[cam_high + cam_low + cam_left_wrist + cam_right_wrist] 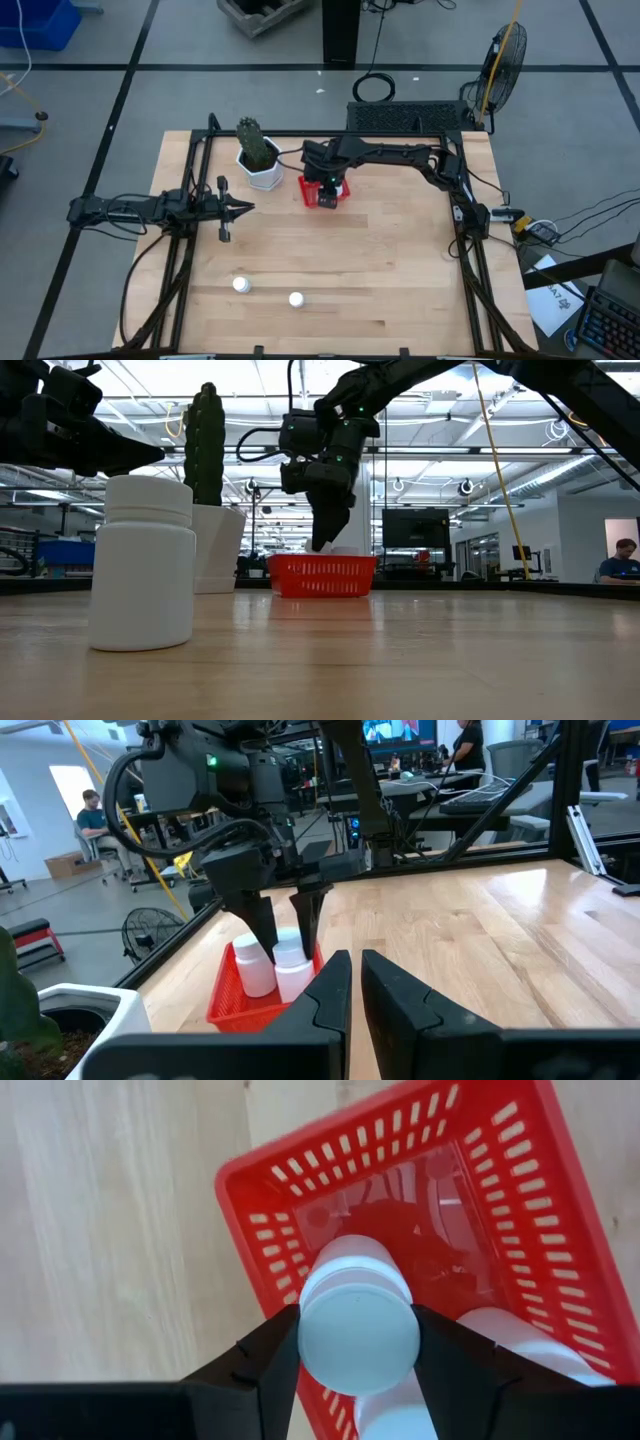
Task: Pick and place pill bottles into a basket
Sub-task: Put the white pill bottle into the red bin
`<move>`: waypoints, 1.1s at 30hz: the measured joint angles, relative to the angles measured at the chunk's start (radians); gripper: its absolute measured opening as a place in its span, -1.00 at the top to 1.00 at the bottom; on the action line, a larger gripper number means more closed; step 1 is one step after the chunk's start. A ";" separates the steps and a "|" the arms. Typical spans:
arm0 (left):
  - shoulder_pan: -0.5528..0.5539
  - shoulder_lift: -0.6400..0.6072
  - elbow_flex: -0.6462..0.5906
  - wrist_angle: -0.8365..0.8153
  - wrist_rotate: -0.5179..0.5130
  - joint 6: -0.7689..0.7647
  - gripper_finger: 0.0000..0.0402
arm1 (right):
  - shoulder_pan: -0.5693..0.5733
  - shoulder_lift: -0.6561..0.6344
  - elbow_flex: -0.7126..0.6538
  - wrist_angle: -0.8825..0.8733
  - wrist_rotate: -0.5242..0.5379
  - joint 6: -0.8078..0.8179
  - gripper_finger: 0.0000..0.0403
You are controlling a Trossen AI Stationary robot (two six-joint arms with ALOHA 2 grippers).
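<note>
Red mesh basket [322,192] sits near the back of your bench [400,270], beside the cactus pot [262,172]. Your right end effector [357,1342] hangs over it, letting go of a pill bottle [356,1320], with other bottles [254,967] already inside. Two bottles [241,285] [296,299] wait near the front. Your left end effector [243,208] hovers nearly closed, empty.

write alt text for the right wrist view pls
The right tool is letting go of a white pill bottle, directly above a red mesh basket on a wooden table. Two other bottles already lie inside the basket.
</note>
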 joint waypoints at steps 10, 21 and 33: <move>0.000 0.000 0.000 0.000 0.000 0.000 0.82 | 0.010 0.000 0.000 0.003 0.003 -0.008 0.03; 0.000 0.000 0.000 0.000 0.000 0.000 0.82 | 0.015 -0.011 0.000 0.011 0.010 -0.006 -0.21; 0.000 0.000 0.000 0.000 0.000 0.000 0.82 | 0.155 -0.233 -0.068 -0.014 0.055 0.104 0.23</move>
